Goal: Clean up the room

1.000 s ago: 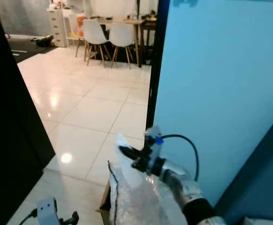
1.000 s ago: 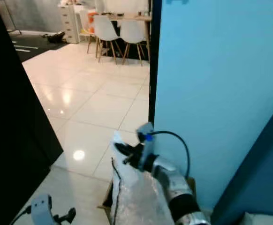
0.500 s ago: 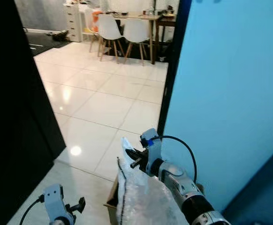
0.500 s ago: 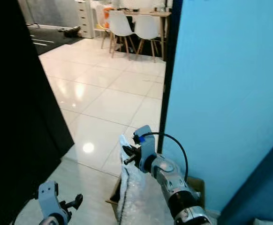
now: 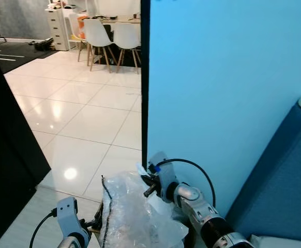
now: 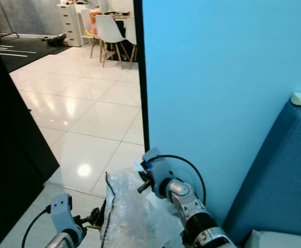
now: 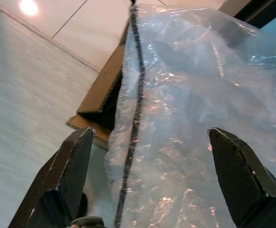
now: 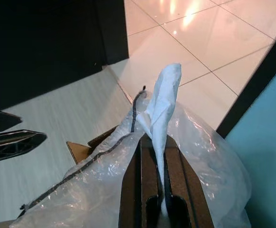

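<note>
Before you rises a blue wall (image 5: pixel 228 93) with pale floor tiles (image 5: pixel 88 119) running off toward the white chairs (image 5: pixel 111 36). Low against the wall sits a cardboard box (image 7: pixel 102 90), and over it bulges the clear plastic bag (image 5: pixel 132 217), your task item: light, limp and slippery, so expect it to sag and slide; take it by a gathered fold, not the smooth skin. Your right gripper (image 8: pixel 159 190) has its jaws pinched on a white twisted corner (image 8: pixel 164 95) at the bag's top. Your left gripper (image 7: pixel 147 171) hangs beside the bag, jaws spread wide on either side of its black seam (image 7: pixel 133 104).
</note>
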Available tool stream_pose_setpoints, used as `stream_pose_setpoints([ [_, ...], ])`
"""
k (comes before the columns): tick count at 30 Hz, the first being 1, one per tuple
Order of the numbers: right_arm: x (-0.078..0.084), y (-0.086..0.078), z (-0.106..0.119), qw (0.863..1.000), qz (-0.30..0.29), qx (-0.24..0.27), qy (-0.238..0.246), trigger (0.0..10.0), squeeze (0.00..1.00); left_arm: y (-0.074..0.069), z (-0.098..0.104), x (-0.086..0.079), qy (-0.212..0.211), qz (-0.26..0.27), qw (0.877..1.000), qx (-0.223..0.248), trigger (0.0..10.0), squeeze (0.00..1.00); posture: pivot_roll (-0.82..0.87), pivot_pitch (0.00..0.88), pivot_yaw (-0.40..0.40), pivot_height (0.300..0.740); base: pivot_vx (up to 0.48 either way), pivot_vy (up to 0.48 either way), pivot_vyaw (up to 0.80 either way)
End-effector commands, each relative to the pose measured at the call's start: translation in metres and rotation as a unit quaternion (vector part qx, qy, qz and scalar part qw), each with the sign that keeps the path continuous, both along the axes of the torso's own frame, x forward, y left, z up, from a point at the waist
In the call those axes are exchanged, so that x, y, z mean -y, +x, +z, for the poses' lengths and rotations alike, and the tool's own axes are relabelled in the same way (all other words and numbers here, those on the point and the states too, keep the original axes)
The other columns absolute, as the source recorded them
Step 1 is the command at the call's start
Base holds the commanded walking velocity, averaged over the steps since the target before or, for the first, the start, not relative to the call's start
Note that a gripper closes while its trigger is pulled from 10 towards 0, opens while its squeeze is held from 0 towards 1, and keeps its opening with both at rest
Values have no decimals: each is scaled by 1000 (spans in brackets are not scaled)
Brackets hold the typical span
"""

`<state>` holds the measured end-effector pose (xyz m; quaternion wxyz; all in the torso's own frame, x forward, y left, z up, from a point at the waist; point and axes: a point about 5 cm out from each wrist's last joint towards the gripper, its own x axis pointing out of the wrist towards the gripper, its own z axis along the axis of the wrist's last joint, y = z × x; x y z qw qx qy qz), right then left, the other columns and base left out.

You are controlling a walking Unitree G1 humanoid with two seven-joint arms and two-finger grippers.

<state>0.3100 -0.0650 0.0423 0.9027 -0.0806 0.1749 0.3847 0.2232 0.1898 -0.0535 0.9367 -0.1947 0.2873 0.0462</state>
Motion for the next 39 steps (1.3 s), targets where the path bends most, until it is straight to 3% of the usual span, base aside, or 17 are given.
stream_pose_setpoints([
  [1,-11,-1,-1,1000,20,4,-11,10000,0,2,2,2,2,-7,1000,9,10000,0,-9,0,-22,692,0,0,0],
  [9,-27,-1,0,999,35,-3,-14,10000,0,6,5,8,4,-27,999,25,10000,0,8,0,-31,692,0,0,0],
  [12,-34,14,19,1000,24,11,12,10000,0,19,16,12,6,-37,997,65,10000,0,27,2,-45,687,0,0,0],
  [17,-34,22,27,1000,8,26,3,10000,0,34,31,12,7,-42,993,111,10000,0,43,14,-57,652,0,0,0],
  [27,-40,21,29,999,7,28,24,10000,0,40,39,16,12,-58,988,140,10000,0,48,26,-58,612,0,0,0],
  [39,-32,25,29,999,-25,37,17,10000,0,58,64,25,0,-74,975,210,10000,0,62,64,-56,562,0,0,0],
])
